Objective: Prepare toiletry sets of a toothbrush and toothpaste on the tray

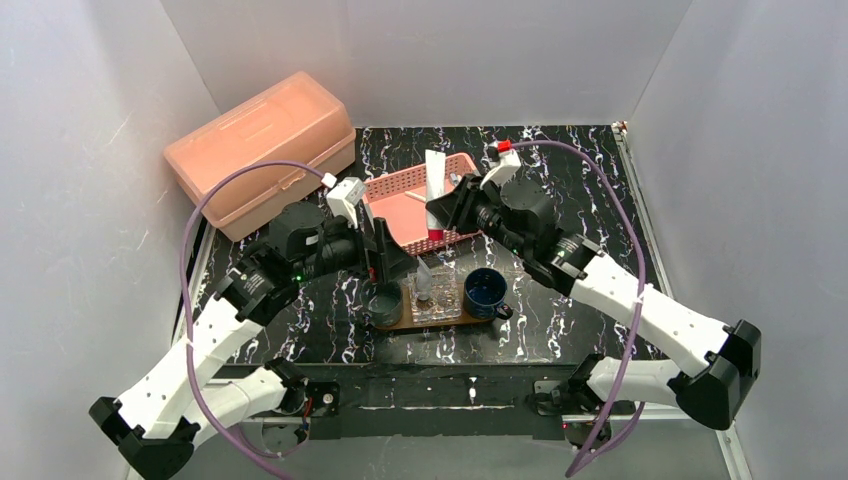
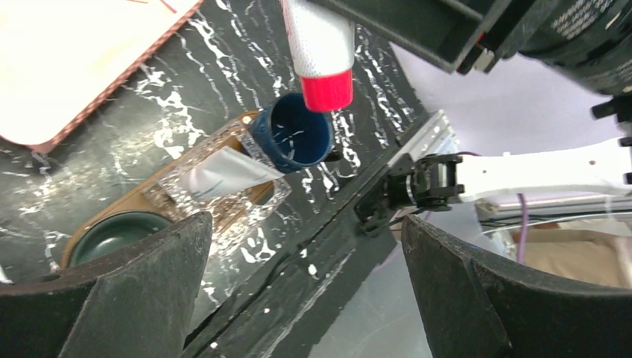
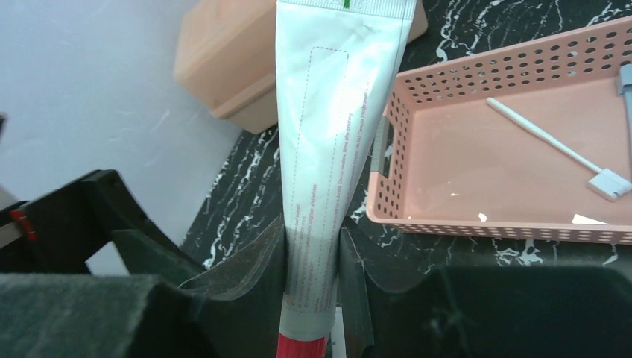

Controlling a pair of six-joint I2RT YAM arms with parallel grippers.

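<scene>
My right gripper is shut on a silvery-white toothpaste tube with a red cap. It holds the tube upright, cap down, over the near edge of the pink basket. The right wrist view shows the pads pinching the tube just above the cap. A white toothbrush lies in the basket. The brown tray carries a clear box with another tube in it. My left gripper is open and empty, hovering over the tray's left end.
A dark green cup stands at the tray's left end and a blue mug at its right end. A peach lidded box stands at the back left. White walls enclose the table.
</scene>
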